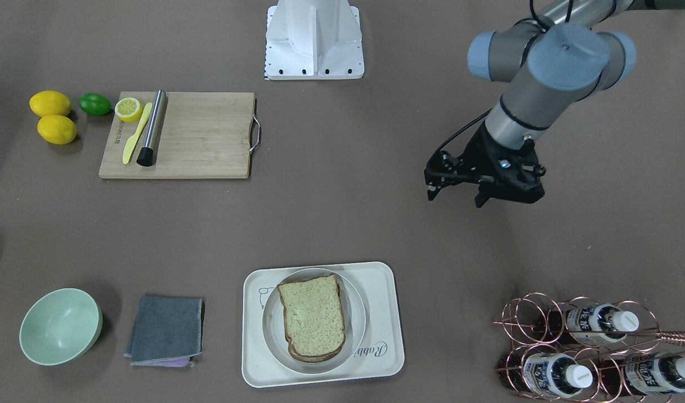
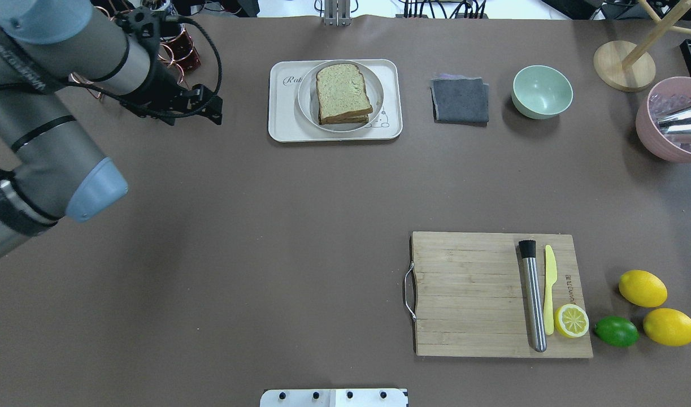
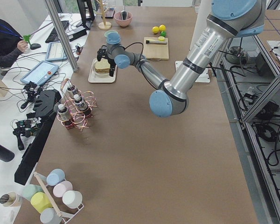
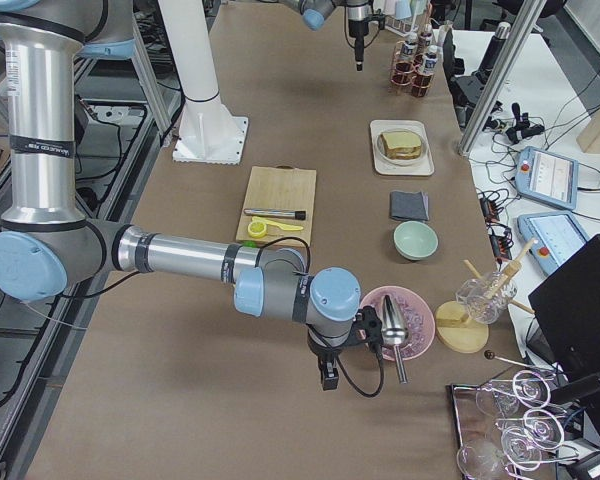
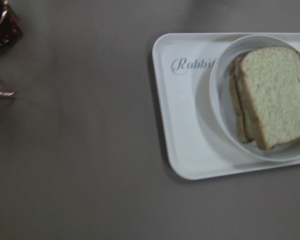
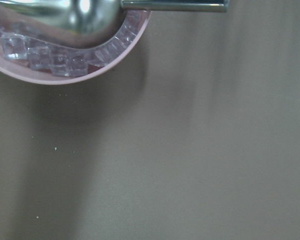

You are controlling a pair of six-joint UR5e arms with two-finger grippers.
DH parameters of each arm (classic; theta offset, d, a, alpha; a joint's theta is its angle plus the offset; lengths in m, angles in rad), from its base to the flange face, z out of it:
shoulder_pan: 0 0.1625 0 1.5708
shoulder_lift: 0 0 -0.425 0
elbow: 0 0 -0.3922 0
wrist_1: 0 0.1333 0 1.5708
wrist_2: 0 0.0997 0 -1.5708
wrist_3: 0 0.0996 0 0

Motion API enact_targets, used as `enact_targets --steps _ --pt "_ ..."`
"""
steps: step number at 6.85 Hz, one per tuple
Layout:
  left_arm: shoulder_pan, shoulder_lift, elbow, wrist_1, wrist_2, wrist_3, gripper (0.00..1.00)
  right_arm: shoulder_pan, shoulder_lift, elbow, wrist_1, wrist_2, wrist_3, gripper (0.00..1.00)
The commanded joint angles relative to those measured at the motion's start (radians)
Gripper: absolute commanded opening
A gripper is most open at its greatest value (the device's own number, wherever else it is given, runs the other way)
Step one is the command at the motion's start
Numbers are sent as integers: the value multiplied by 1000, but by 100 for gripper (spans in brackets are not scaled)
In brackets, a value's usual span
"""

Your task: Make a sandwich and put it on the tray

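The sandwich (image 1: 313, 318), two speckled brown-crusted bread slices stacked, lies on a round white plate (image 1: 358, 320) on the cream tray (image 1: 384, 341). Whatever lies between the slices is hidden. It also shows in the overhead view (image 2: 342, 93) and the left wrist view (image 5: 272, 95). My left gripper (image 1: 455, 197) hangs open and empty above the table, well off to the side of the tray, toward the bottle rack. My right gripper (image 4: 329, 378) shows only in the exterior right view, beside a pink bowl; it is open.
A wooden cutting board (image 1: 202, 134) holds a metal muddler, a yellow knife and a lemon half, with lemons and a lime beside it. A green bowl (image 1: 59, 326) and grey cloth (image 1: 166, 329) lie near the tray. A copper bottle rack (image 1: 588, 347) stands by the left arm. The pink bowl (image 2: 670, 133) holds ice.
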Motion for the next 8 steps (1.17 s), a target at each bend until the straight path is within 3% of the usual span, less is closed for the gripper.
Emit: enact_targets --steps 1,2,4,5,8 --pt "-175 268 -128 33 -94 347 98 0 -5 -1 0 -5 1 100" --pt "-324 380 -98 33 -138 639 98 0 -9 -1 0 -14 1 100" --pt "-577 405 4 198 -135 1096 98 0 -11 -2 0 -16 1 100" --pt "-635 376 37 299 -135 1206 98 0 -9 -5 0 -16 3 100" --pt "-650 531 67 304 -135 1257 98 0 -11 -14 0 -14 3 100"
